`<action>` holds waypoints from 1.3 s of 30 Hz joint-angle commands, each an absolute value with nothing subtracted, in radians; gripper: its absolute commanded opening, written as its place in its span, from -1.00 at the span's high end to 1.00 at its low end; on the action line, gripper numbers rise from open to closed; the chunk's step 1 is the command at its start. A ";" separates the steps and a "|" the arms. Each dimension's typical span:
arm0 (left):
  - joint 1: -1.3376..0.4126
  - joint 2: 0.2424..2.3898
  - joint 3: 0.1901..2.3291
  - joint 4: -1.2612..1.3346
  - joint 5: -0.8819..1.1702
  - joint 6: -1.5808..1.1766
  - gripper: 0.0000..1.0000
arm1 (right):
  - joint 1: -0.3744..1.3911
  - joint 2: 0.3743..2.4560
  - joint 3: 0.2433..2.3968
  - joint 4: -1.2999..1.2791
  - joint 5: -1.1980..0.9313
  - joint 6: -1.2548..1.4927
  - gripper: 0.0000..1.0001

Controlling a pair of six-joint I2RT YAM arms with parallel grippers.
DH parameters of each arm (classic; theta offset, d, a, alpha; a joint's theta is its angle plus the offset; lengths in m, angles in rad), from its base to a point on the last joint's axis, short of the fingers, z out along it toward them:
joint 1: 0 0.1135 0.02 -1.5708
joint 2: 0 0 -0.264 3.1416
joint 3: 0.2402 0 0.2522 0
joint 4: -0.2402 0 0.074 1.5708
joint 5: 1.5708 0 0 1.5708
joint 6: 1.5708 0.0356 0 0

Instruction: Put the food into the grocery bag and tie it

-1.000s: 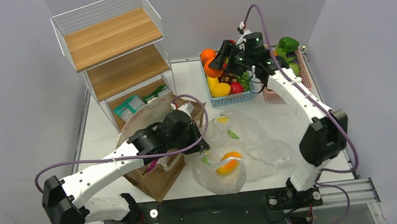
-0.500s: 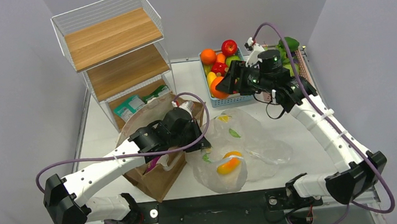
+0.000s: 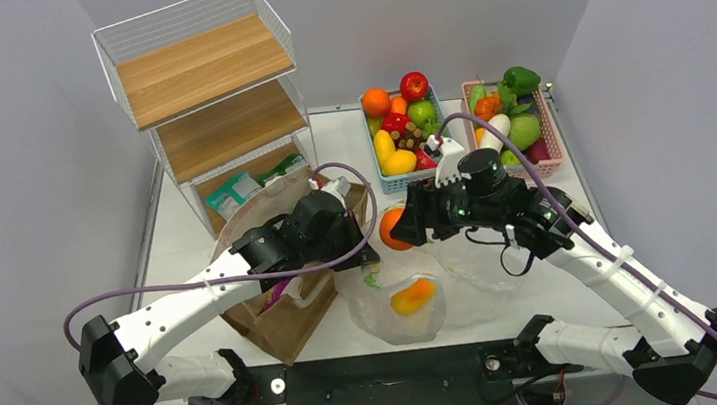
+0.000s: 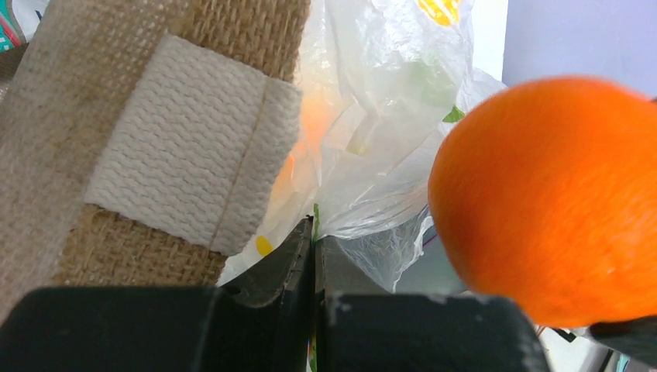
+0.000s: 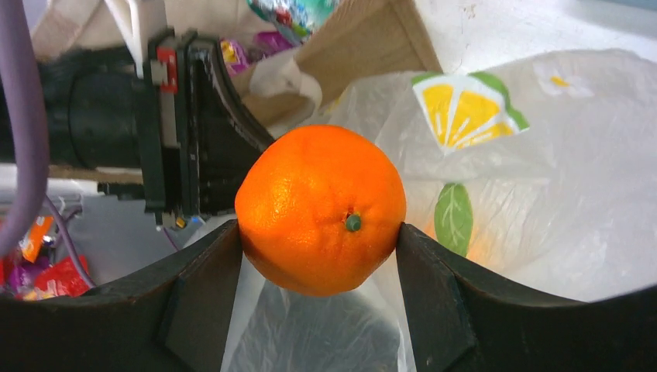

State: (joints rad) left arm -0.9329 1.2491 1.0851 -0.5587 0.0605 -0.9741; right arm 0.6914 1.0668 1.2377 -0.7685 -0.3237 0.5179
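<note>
Orange (image 5: 320, 209) judged firm, slick, pinched at girth by right end effector (image 5: 320, 260) at grocery bag (image 5: 542, 178) mouth; limp rim nipped by left end effector (image 4: 314, 236).

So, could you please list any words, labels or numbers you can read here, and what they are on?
None can be read.
Snack packets in the shelf rack: print too small to read.
Grocery bag: only lemon and leaf pictures, no words.
</note>
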 commanded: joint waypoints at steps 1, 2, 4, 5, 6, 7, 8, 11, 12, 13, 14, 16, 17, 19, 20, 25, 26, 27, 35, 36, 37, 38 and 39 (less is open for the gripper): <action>-0.921 1.254 1.134 -0.530 0.046 -0.946 1.00 | 0.761 1.001 1.210 -0.820 -0.255 0.496 0.27; -0.920 1.255 1.135 -0.530 0.046 -0.945 1.00 | 0.770 0.994 1.201 -0.835 -0.242 0.498 0.27; -0.918 1.257 1.138 -0.530 0.046 -0.941 1.00 | 0.808 0.980 1.193 -0.855 -0.226 0.498 0.27; -0.918 1.258 1.139 -0.530 0.047 -0.940 1.00 | 0.817 0.975 1.192 -0.867 -0.213 0.499 0.27; -0.917 1.258 1.140 -0.529 0.046 -0.938 1.00 | 0.835 0.973 1.193 -0.872 -0.206 0.498 0.27; -0.916 1.258 1.141 -0.529 0.046 -0.938 1.00 | 0.845 0.972 1.197 -0.879 -0.194 0.494 0.27; -0.915 1.259 1.142 -0.528 0.046 -0.936 1.00 | 0.863 0.971 1.201 -0.883 -0.189 0.491 0.27; -0.911 1.261 1.144 -0.530 0.049 -0.933 1.00 | 0.900 0.976 1.215 -0.891 -0.170 0.485 0.26; -0.911 1.262 1.145 -0.529 0.050 -0.933 1.00 | 0.914 0.979 1.217 -0.893 -0.166 0.485 0.25; -0.911 1.262 1.146 -0.528 0.049 -0.932 1.00 | 0.924 0.980 1.218 -0.899 -0.155 0.485 0.22; -0.910 1.262 1.147 -0.527 0.049 -0.931 1.00 | 0.929 0.984 1.219 -0.906 -0.139 0.484 0.10; -0.910 1.262 1.147 -0.523 0.049 -0.930 1.00 | 0.939 0.992 1.224 -0.915 -0.116 0.483 -0.23; -0.910 1.261 1.147 -0.522 0.049 -0.932 1.00 | 0.943 0.994 1.229 -0.916 -0.110 0.483 -0.45; -0.911 1.263 1.146 -0.517 0.051 -0.934 1.00 | 0.947 0.998 1.235 -0.919 -0.094 0.478 -0.70; -0.910 1.263 1.146 -0.517 0.054 -0.934 1.00 | 0.947 1.002 1.241 -0.921 -0.086 0.474 -0.75; -0.910 1.260 1.146 -0.517 0.056 -0.933 1.00 | 0.951 1.009 1.256 -0.927 -0.063 0.463 -0.85; -0.910 1.258 1.146 -0.516 0.055 -0.933 1.00 | 0.951 1.010 1.259 -0.928 -0.057 0.462 -0.85; -0.910 1.258 1.146 -0.517 0.054 -0.932 1.00 | 0.951 1.010 1.261 -0.930 -0.051 0.460 -0.86; -0.903 1.260 1.146 -0.517 0.046 -0.924 1.00 | 0.951 1.004 1.306 -1.056 0.127 0.430 -0.89; -0.901 1.263 1.146 -0.513 0.045 -0.924 1.00 | 0.951 1.000 1.302 -1.070 0.144 0.434 -0.90; -0.898 1.265 1.149 -0.509 0.045 -0.924 1.00 | 0.951 0.985 1.289 -1.093 0.177 0.446 -0.90; -0.896 1.269 1.149 -0.502 0.045 -0.923 1.00 | 0.950 0.976 1.283 -1.105 0.192 0.454 -0.91; -0.892 1.276 1.154 -0.497 0.046 -0.922 1.00 | 0.951 0.961 1.270 -1.128 0.221 0.472 -0.91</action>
State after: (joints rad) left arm -0.9115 1.2587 1.0988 -0.5564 0.0605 -0.9405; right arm 0.9443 1.0065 1.2678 -1.0294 0.0719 0.4534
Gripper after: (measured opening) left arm 0.006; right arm 0.950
